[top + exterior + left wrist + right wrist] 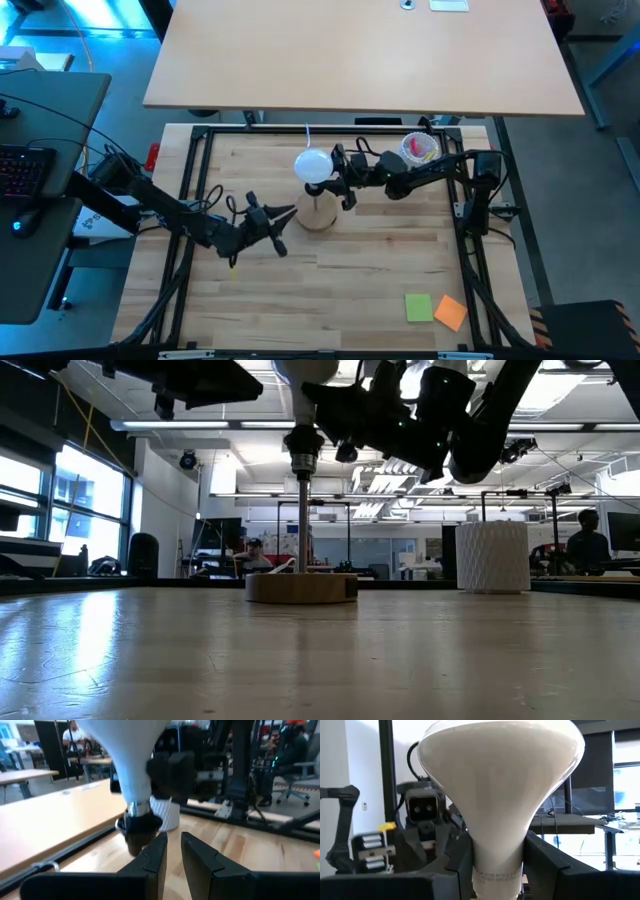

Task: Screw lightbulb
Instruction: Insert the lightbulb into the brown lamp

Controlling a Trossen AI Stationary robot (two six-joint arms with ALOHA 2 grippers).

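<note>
The white lightbulb (313, 165) stands upright over a round wooden stand (318, 214). Its greyish screw base (303, 460) sits at the top of the stand's black socket post (303, 520). My right gripper (337, 178) reaches in from the table's right and is shut on the bulb. My left gripper (290, 213) is slightly open and high over the table, its tips pointing at the stand's left side. In the left wrist view the socket (140, 827) is just beyond its fingertips (161, 845). My right gripper pinches the bulb's narrow neck (497, 855) between its two fingers, just under the globe. The fingers come level from the table's right side. The bulb stands upright with its screw base at the socket's top. My left gripper's tips are close to the stand; I cannot tell whether they touch it.
A white ribbed cup (418, 148) with coloured contents stands at the back right, behind my right arm; it also shows in the low view (492, 557). A green note (418, 307) and an orange note (450, 313) lie at the near right. A black frame (200, 135) borders the table.
</note>
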